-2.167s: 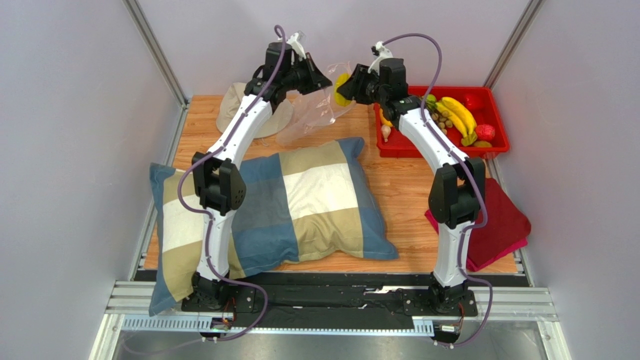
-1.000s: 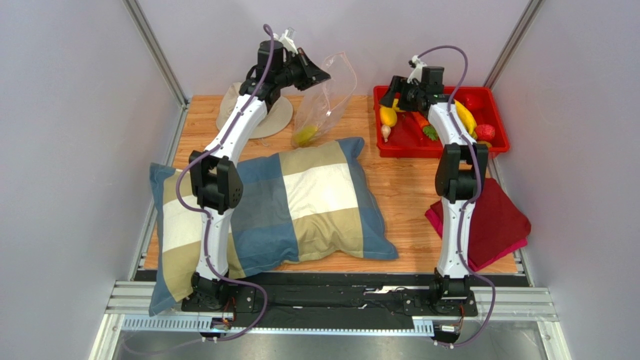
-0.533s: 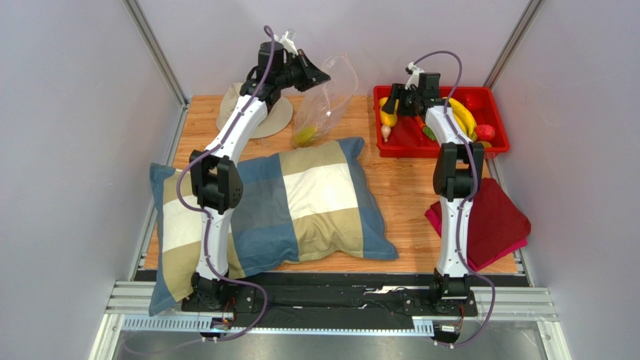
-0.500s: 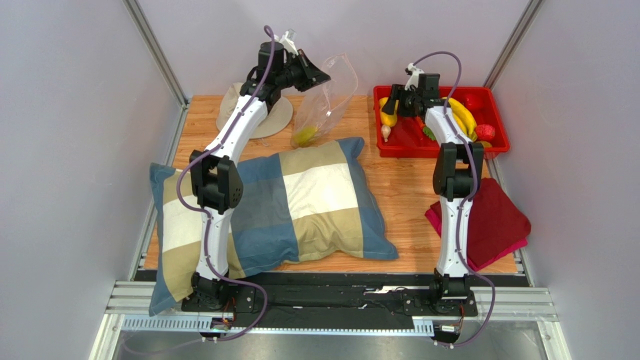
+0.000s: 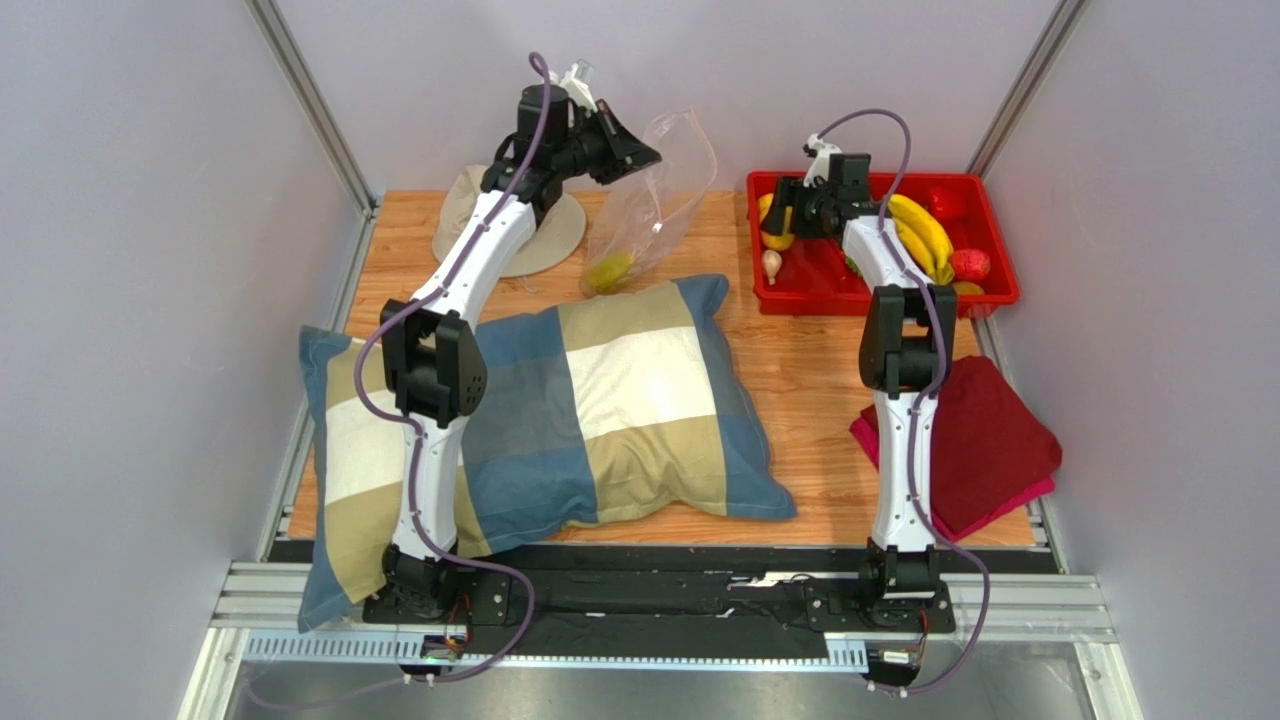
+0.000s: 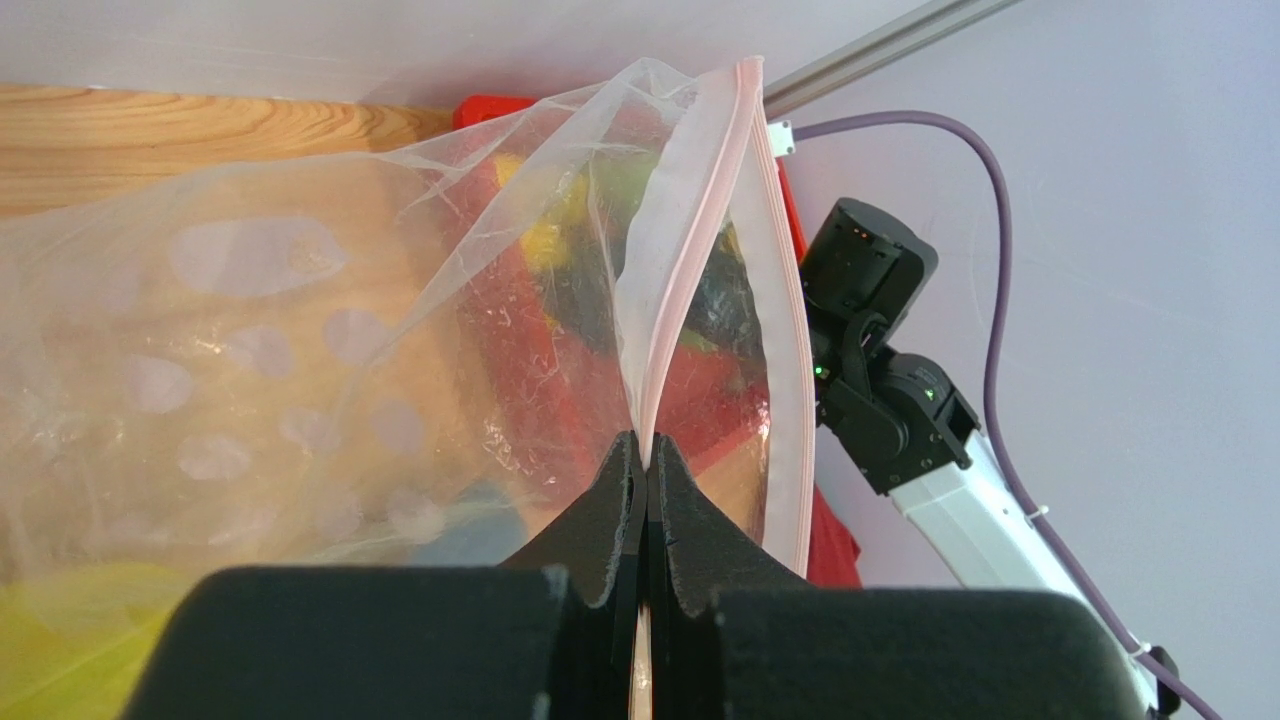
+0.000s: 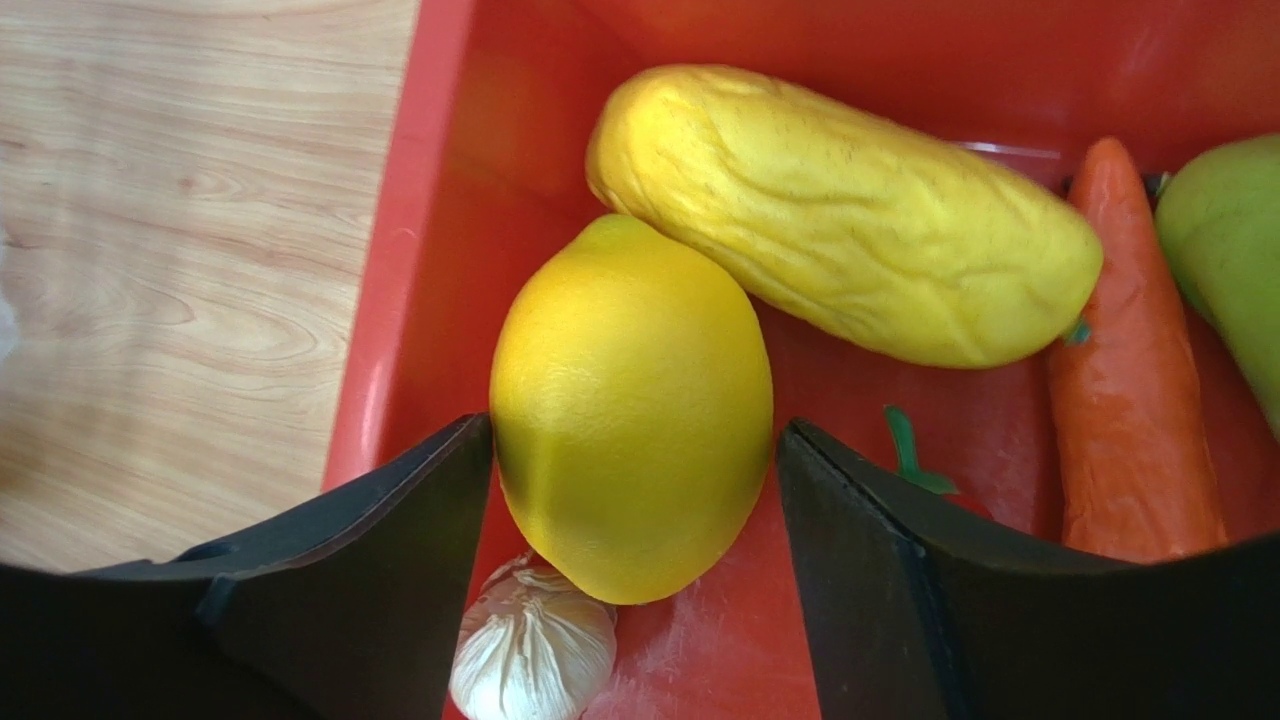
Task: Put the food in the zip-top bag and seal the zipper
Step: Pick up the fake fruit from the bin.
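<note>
Between the right gripper's (image 7: 634, 435) fingers sits a lemon (image 7: 631, 405), lying along the left side of a red tray (image 7: 406, 225). From where I stand the two dark fingers are spread wide, one close against each side of it. I cannot tell whether they are pressing or only flanking it. Just below the fingertips a small garlic (image 7: 534, 653) touches the lemon's lower end. Beyond the tips a lumpy yellow piece (image 7: 842, 210) lies slantwise against the lemon's top. To the right of the right finger lies a carrot (image 7: 1127, 390), and past that a green piece (image 7: 1225, 255) at the edge of view. Farther right in the tray are the bananas (image 5: 917, 228). The left gripper (image 6: 646, 450) is raised over the far side of the table (image 5: 812, 375) with its fingers pinched tight on the bag (image 6: 301, 330), right at the zipper (image 6: 699, 255). One pink strip runs straight up from the fingertips and the other bows out to their right, so the mouth gapes open. The bag hangs below the fingers, with a yellow-green piece (image 5: 609, 273) in its bottom, by the far edge of a checked pillow (image 5: 601, 405). A beige hat (image 5: 481, 225) lies left of the bag, and a red cloth (image 5: 999, 443) lies near the right arm.
</note>
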Controlling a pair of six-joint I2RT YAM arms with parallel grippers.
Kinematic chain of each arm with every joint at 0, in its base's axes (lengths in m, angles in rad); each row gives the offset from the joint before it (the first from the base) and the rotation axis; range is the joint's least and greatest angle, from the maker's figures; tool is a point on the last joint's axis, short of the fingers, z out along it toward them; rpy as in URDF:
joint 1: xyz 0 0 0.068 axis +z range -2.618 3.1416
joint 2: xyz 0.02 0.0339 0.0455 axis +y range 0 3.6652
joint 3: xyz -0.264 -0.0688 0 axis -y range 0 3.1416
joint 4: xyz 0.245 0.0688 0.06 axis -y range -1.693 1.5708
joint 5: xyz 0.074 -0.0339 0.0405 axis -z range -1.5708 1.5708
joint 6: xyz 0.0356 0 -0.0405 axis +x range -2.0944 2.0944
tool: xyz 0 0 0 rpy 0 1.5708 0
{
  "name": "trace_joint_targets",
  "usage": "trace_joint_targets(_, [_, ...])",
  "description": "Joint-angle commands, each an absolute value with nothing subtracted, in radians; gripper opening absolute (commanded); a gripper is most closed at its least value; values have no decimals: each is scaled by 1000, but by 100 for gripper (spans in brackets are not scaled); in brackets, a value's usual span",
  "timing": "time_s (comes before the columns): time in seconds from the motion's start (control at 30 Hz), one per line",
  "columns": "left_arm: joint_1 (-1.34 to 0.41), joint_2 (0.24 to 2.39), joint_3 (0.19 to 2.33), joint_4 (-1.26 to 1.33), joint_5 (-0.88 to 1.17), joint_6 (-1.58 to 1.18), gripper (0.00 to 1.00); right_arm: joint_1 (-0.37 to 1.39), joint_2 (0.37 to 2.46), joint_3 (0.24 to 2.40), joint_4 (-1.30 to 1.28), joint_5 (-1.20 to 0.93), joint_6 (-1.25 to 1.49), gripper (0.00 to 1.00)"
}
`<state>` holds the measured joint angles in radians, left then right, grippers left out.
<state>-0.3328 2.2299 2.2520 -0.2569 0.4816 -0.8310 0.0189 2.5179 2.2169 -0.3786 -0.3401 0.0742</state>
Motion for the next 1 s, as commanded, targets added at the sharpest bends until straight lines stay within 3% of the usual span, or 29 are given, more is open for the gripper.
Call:
trace_joint_targets(0.0, [-334, 2230, 2252, -232, 492, -822, 0, 26, 2551, 2267, -437, -290, 15, 76])
trace_joint_targets(0.13, [-334, 2226, 2246, -232, 491, -818, 0, 28, 2553, 2272, -463, -279, 5, 79])
trace_joint_targets(0.27, [-334, 2220, 2244, -236, 488, -807, 0, 25, 2530, 2261, -442, -285, 5, 55])
trace_joint_targets(0.47, [-337, 2218, 2250, -247, 495, -793, 0, 17, 2422, 2223, -402, -304, 6, 35])
trace_joint_targets(0.97, [-362, 2206, 2252, -273, 474, -761, 0, 31, 1950, 2048, -290, -567, 265, 29])
